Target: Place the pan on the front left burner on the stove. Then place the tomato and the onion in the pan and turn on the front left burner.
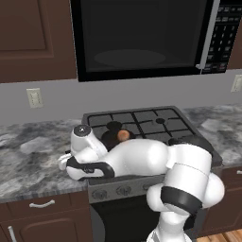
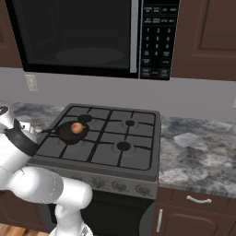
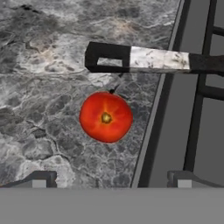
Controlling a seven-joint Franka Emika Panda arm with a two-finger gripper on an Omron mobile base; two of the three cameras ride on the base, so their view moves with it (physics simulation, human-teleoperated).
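The black pan [image 2: 69, 133] rests on the stove [image 2: 138, 156] over its front left burner, which it hides. The tan-brown onion [image 2: 76, 127] lies inside the pan [image 1: 109, 138]; from the left base the onion [image 1: 123, 135] peeks over my forearm. The red tomato [image 3: 106, 117] sits on the marble counter just left of the stove's edge [image 3: 175, 109], below the pan's black-tipped handle [image 3: 153, 60]. My gripper [image 3: 111, 181] hovers over the tomato, open, one fingertip to each side and nothing between them.
The stove's knobs [image 2: 119, 185] line its front panel. A black microwave [image 1: 142, 38] hangs above the range. Grey marble counter [image 1: 28, 156] extends left of the stove and more counter [image 2: 193, 143] to its right. My bent arm [image 1: 142, 158] covers the stove's front left corner.
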